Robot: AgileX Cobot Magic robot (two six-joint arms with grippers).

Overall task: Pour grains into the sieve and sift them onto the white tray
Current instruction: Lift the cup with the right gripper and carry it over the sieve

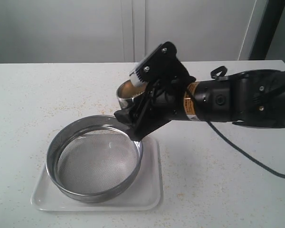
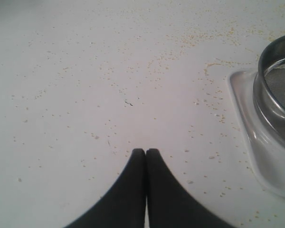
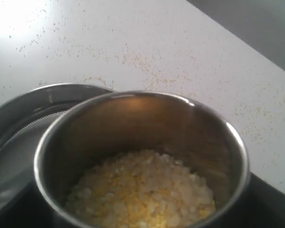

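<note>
The sieve (image 1: 95, 159) sits in the tray (image 1: 149, 194), & the tray lies flat on the white worktop (image 1: 38, 95). The sieve is round & shiny w/ a grey mesh bottom, & it fills most of the tray. The R gripper (image 1: 135, 116) comes in from the right on a black arm (image 1: 237, 97). It is clamped on a small steel cup (image 1: 125, 99), w/ its fingers spread wide round it. The cup is just behind the sieve's back rim, mouth up. The cup hangs well above the worktop. In the R wrist view the grains (image 3: 142, 190) lie in the bottom of the cup: a heap of yellow bits mixed w/ paler, whitish ones. The cup's walls rise bare & shiny above the heap, & the sieve's rim shows right next to the cup. The L gripper (image 2: 146, 153) has its two black fingers pressed together & holds nothing. It hangs over bare worktop, off to one side of the tray, apart from it. A corner of the tray & a bit of the sieve's rim show at the edge of the L wrist view. Lots of tiny yellow specks (image 2: 194, 38) lie scattered on the worktop around the tray.
</note>
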